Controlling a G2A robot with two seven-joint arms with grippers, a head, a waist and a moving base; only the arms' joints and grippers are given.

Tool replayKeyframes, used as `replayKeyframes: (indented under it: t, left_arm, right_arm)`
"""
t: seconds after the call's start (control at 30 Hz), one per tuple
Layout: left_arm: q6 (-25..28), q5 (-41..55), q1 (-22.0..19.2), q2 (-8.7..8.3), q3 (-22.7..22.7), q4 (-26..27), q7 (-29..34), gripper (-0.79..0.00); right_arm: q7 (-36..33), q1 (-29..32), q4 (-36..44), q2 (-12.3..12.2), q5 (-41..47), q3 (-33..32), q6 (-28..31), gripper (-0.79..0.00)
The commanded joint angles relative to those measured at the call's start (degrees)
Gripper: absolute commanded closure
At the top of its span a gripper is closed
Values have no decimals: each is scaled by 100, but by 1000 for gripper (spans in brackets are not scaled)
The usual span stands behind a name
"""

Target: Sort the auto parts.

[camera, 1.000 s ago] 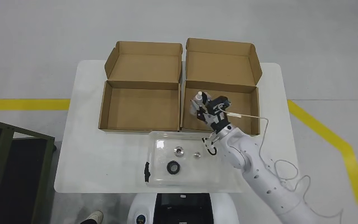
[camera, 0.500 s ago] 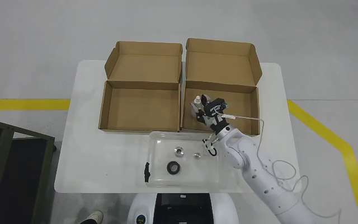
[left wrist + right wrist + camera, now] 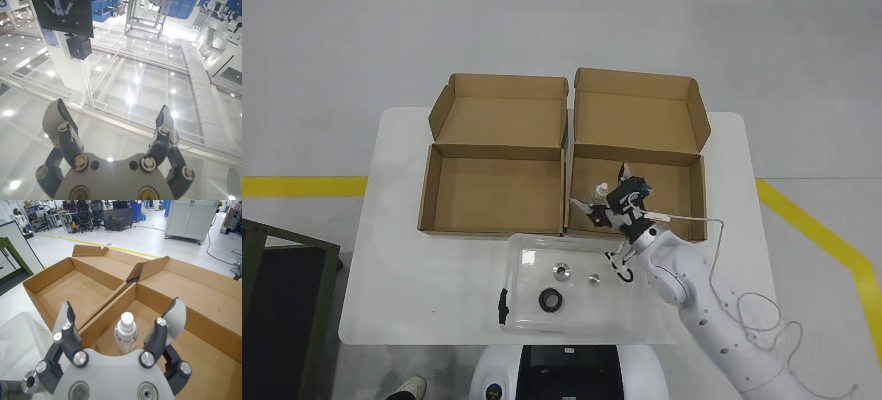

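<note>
Here we see the right gripper (image 3: 122,308) spread wide above the right-hand cardboard box (image 3: 677,200), one finger on either side of a small clear bottle (image 3: 125,335) and neither touching it. The white-capped bottle stands upright on the box floor, in the near corner beside the left-hand cardboard box (image 3: 492,190). The two boxes sit side by side on the white table (image 3: 412,260) with their lids folded back.

Between the boxes and the robot lies a clear plastic tray (image 3: 532,250). In it we make out a metal fitting (image 3: 562,268), a smaller metal piece (image 3: 594,277) and a black ring (image 3: 552,298). A black strip (image 3: 504,305) lies at the tray's left edge; we cannot tell whether it is inside.

The left gripper (image 3: 112,106) points up at the ceiling, fingers wide apart and holding nothing.
</note>
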State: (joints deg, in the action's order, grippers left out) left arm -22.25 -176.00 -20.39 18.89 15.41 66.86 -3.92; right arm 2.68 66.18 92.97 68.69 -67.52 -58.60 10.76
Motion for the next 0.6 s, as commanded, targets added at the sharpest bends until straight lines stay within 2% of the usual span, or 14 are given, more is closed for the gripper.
replayKeyframes:
  t: [0.0,0.17,0.37,0.57]
  left_arm:
    - [0,0,0,0,0,0,0,-785]
    - [0,0,0,0,0,0,0,-785]
    - [0,0,0,0,0,0,0,-785]
    - [0,0,0,0,0,0,0,-785]
  right_arm:
    - [-92,58,197,-23,-26,-125,78,-785]
    - [-596,269,741,-105,-88,-436,455,-785]
    - [-1101,742,1551,-244,-93,-915,1212,-785]
    - [-1470,1270,2241,-413,-252,-1323,2562,-785]
